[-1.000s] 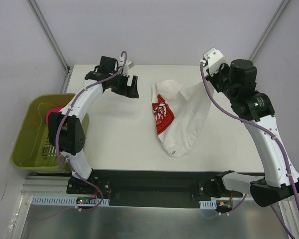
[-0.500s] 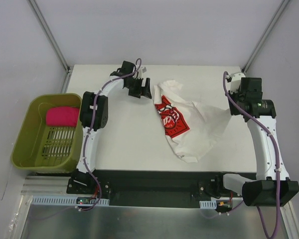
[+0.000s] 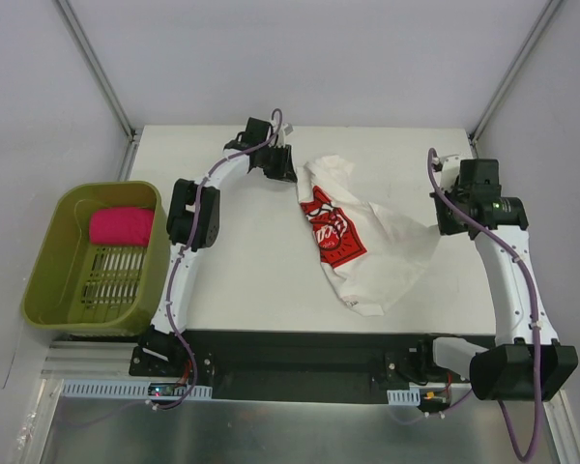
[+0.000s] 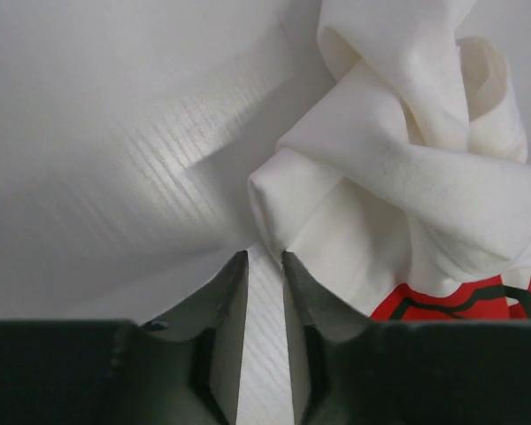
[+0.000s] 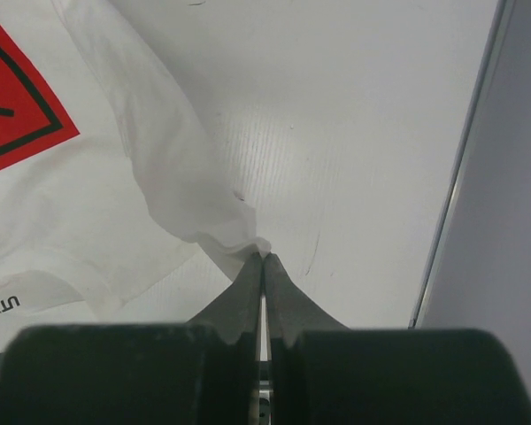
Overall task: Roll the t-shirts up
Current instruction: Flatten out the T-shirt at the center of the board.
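White t-shirt (image 3: 362, 237) lay crumpled mid-table (image 3: 242, 280), toward the far edge. Pink bundle (image 3: 121, 225) sat in the basket (image 3: 48, 280) off the left edge. Right gripper (image 5: 263, 257) pinched a shirt corner. Left gripper (image 4: 264, 255) jaws stood narrowly apart at a fold, with nothing between them. Risk: the left closes short of the cloth, so the shirt never spreads.
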Robot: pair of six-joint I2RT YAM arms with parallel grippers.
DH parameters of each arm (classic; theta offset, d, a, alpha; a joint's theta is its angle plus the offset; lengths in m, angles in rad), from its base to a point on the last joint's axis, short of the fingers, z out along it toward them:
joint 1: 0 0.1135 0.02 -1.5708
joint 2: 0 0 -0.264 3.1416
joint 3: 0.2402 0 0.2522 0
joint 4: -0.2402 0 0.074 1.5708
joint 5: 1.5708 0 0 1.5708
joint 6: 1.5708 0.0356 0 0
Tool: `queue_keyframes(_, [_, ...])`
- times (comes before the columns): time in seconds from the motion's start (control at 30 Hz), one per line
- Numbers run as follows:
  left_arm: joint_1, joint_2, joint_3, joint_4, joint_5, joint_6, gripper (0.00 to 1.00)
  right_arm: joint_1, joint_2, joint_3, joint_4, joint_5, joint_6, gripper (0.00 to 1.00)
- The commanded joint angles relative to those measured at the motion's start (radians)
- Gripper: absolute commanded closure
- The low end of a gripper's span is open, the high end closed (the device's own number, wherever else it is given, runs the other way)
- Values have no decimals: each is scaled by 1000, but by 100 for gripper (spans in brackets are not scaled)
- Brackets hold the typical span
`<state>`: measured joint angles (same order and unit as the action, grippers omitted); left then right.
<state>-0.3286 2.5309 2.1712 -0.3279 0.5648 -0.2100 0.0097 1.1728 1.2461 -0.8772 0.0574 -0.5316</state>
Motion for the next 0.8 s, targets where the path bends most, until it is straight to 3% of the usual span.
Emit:
queue_keyframes(0.0, [-12,-29,-30,13,105,69,99,-7,14,-17,30,-42,38,99])
queue_keyframes(0.17, [16,-150,-79,-13,139,106,100,-27,57,-27,84,-50,28,99])
queue_keyframes(0.33, [74,-363,-243,-10,165,48,100,-45,96,-10,162,-83,25,99])
queue_keyframes(0.37, [74,-357,-246,-8,179,22,76,-47,100,-10,185,-83,24,99])
queue_keyframes(0.4, [71,-344,-238,-5,181,8,60,-50,106,-1,190,-83,25,99])
queue_keyframes(0.47, [53,-279,-197,9,150,-17,36,-51,123,9,182,-94,30,99])
queue_keyframes(0.6, [-6,-120,-82,30,87,-35,32,-51,131,19,159,-96,32,99])
queue_keyframes(0.77, [-32,-18,45,47,-9,-78,41,-53,116,45,106,-65,24,99])
